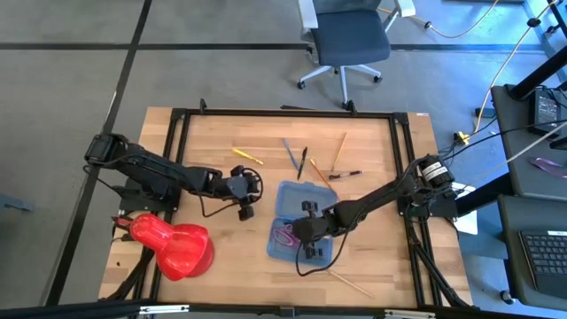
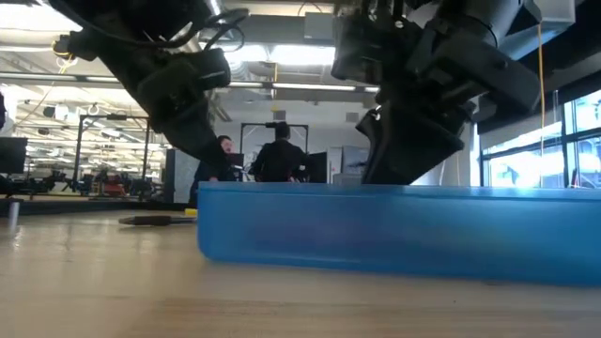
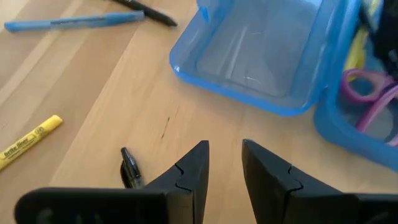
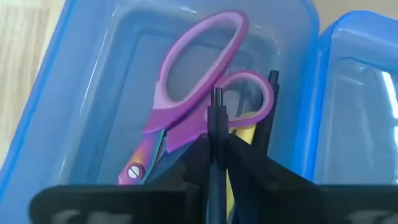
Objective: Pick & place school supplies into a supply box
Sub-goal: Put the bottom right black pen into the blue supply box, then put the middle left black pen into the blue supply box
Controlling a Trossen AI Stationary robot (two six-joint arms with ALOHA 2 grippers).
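Observation:
The supply box lies open on the table, both translucent blue halves up. Purple-handled scissors lie in its near half with a yellow item and a black pen. My right gripper hovers over that half, shut on another black pen. My left gripper is open, low over the wood left of the box's empty far half. A short black pen lies beside its finger. More pens and pencils lie toward the far edge. My right gripper pinches the black pen between its two fingers, on the shaft just behind the tip end. The pen runs along the fingers and sticks out past their tips. It is lifted above the scissors in the near half of the box.
A glossy red blob sits at the near left corner. A yellow highlighter, a blue pen and a black pen lie beyond the box, the highlighter farther left. A wooden pencil lies by the near edge. People stand in the room behind.

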